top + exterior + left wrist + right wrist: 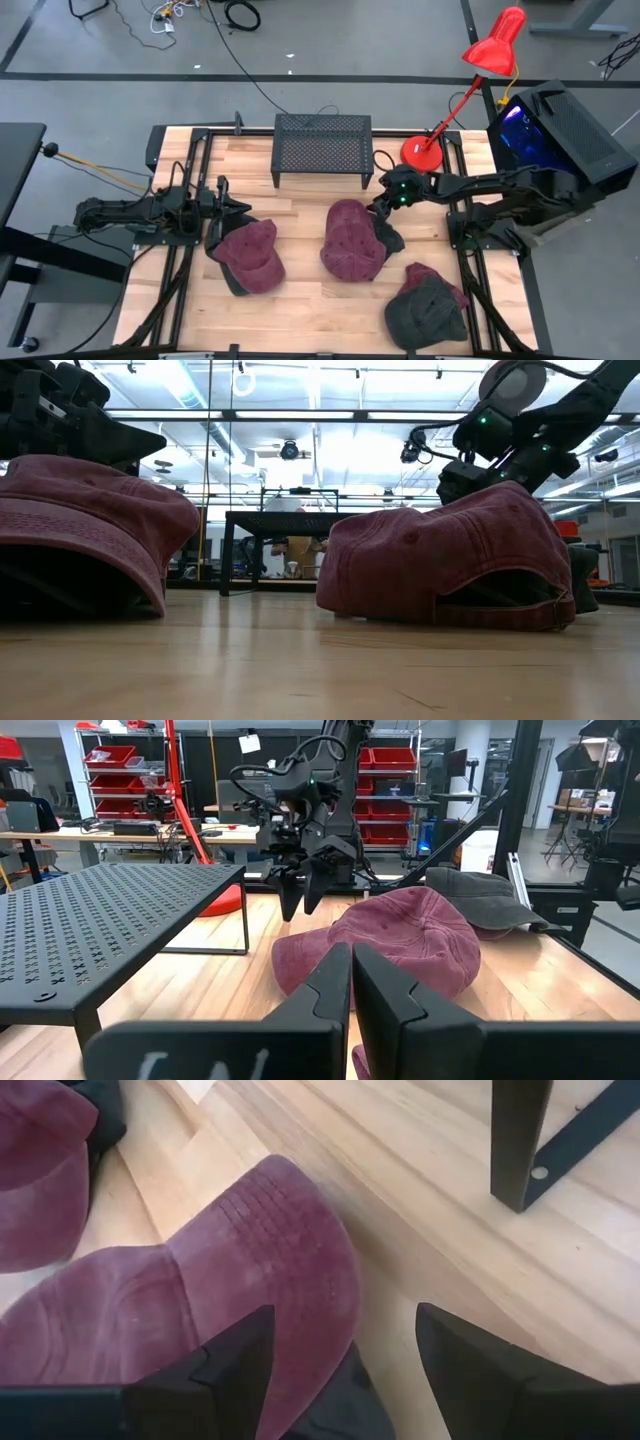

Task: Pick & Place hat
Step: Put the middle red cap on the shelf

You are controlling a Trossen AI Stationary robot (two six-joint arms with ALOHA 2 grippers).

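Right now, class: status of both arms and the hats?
Right end effector open above middle hat. Left end effector shut, beside left hat. Nothing blocking.

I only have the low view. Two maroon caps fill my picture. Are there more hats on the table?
Observer: Yes, a third, dark grey cap lies near the front right corner of the table.
Operator: Is the right hand holding the middle cap?
Observer: No. The right hand is open at the middle maroon cap, with the brim edge between its fingers, not clamped.
Operator: And the left hand?
Observer: The left hand is shut, empty, just above the left maroon cap.
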